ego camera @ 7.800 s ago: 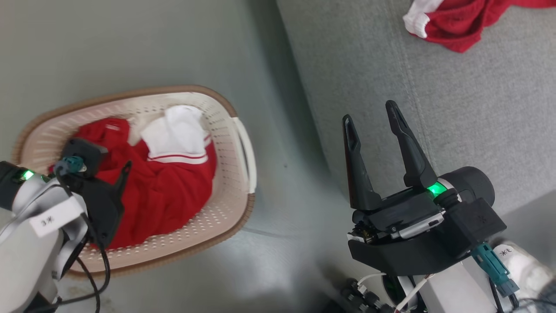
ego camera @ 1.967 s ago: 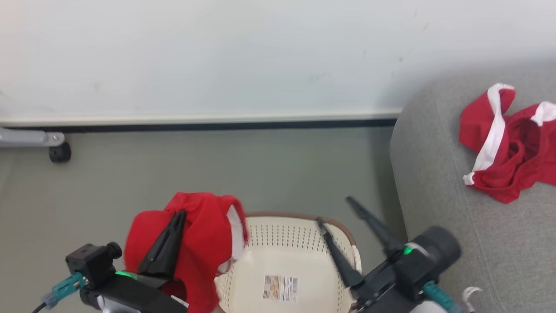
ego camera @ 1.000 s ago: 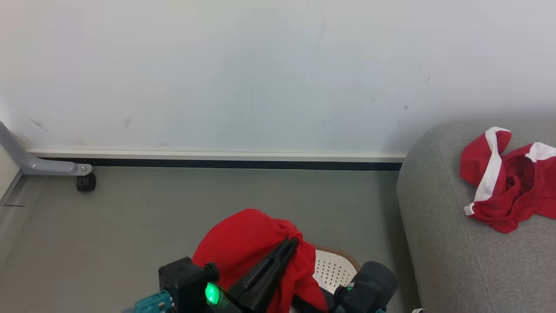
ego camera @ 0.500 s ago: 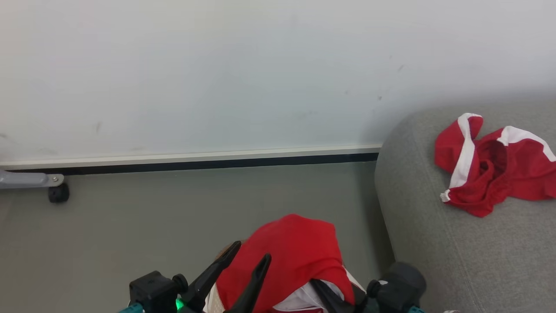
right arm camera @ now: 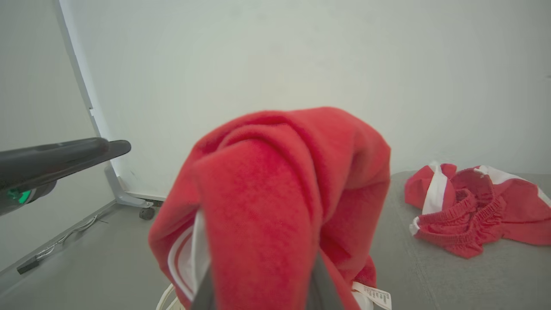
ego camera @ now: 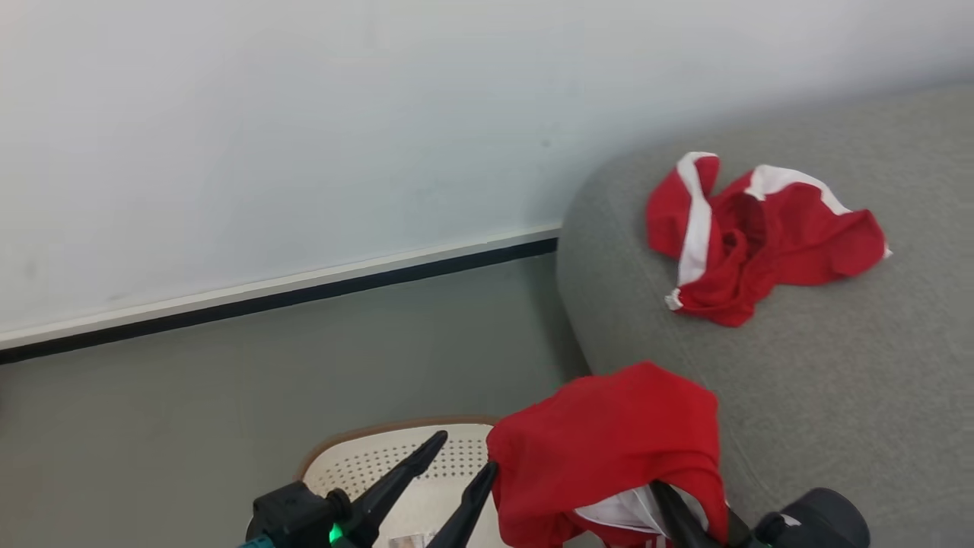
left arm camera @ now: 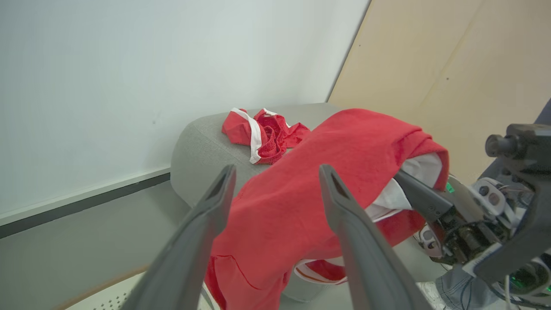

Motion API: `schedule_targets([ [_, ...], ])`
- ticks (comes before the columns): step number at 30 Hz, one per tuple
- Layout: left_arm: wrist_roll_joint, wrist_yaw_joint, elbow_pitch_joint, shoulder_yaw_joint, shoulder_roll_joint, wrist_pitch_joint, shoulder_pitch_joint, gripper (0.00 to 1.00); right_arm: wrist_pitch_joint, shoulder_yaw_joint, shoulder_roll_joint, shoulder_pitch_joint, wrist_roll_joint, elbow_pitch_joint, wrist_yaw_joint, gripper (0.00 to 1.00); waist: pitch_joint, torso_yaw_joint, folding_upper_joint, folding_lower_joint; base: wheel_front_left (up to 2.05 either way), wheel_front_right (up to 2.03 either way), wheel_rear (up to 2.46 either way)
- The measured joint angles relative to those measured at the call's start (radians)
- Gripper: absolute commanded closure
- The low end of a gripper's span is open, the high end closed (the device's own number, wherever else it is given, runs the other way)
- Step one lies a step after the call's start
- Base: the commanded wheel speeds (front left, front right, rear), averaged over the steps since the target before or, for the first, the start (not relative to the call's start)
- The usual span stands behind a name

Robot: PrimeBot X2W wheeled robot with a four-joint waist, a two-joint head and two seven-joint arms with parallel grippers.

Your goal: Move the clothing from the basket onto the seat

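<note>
Red fabric fills your right gripper (ego camera: pixel 689 525). Its jaws are clenched on a bunched red garment (ego camera: pixel 609 449), which drapes over both fingers and hides their tips from you. White lining and red-and-white trim hang out underneath. In the right wrist view a small white care tag (right arm camera: pixel 373 295) dangles at the hem, but its print is too fine to read.

Your left gripper (ego camera: pixel 468 455) stands released just beside the garment's left edge, jaws spread wide and gripping nothing. Below its fingers sits the basket (ego camera: pixel 380 457) on the grey floor (ego camera: pixel 190 396). A printed sticker (ego camera: pixel 402 541) on the basket's bottom is cut off at the picture's edge and cannot be read.

The held garment hangs in the air between the basket and the rounded corner of the seat (ego camera: pixel 837 380). Farther back on that seat lies the second garment (ego camera: pixel 761 236), crumpled, red with white bands, well apart from the held one. Behind it all you have a pale wall (ego camera: pixel 304 114) with a white and black skirting (ego camera: pixel 304 293).
</note>
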Motion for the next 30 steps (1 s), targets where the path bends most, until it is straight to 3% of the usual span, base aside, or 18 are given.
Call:
schedule_targets([
  [6,0.010,-0.009,0.016,-0.016,-0.002,-0.031,-0.013,0.00,-0.001,-0.032,-0.023,0.050,-0.002,-0.063,-0.026,1.00,0.018,-0.087,0.0000,0.0000,0.00,0.00,0.00],
  [11,0.039,-0.009,-0.003,-0.005,0.014,-0.060,-0.009,0.00,0.001,-0.032,-0.023,0.038,0.002,-0.091,-0.023,1.00,0.039,-0.159,0.0000,0.0000,0.00,0.00,0.00],
  [13,0.047,-0.008,-0.010,0.011,0.027,-0.072,0.002,0.00,0.002,-0.029,-0.013,0.014,0.024,-0.089,-0.006,1.00,0.051,-0.187,0.0000,0.0000,0.00,0.00,0.00],
  [17,0.049,-0.008,-0.009,0.013,0.028,-0.079,0.001,0.00,0.005,-0.097,0.017,-0.022,0.107,-0.060,-0.008,1.00,0.086,-0.229,0.0001,0.0000,0.00,0.00,0.00],
  [20,0.045,-0.008,-0.007,0.016,0.014,-0.094,0.000,0.00,0.029,-0.157,0.073,-0.118,0.193,0.037,-0.009,1.00,0.118,-0.243,0.0001,0.0001,0.00,0.00,0.00],
  [25,0.040,-0.008,0.006,0.012,0.002,-0.102,0.000,0.00,0.085,-0.321,0.147,-0.453,0.286,0.259,-0.030,1.00,0.159,-0.230,0.0002,0.0003,0.00,0.00,0.00],
  [30,0.035,0.000,-0.019,0.010,-0.008,-0.105,0.012,0.00,0.110,-0.487,0.074,-0.735,0.298,0.481,-0.056,1.00,0.178,-0.180,0.0001,0.0002,0.00,0.00,0.00],
])
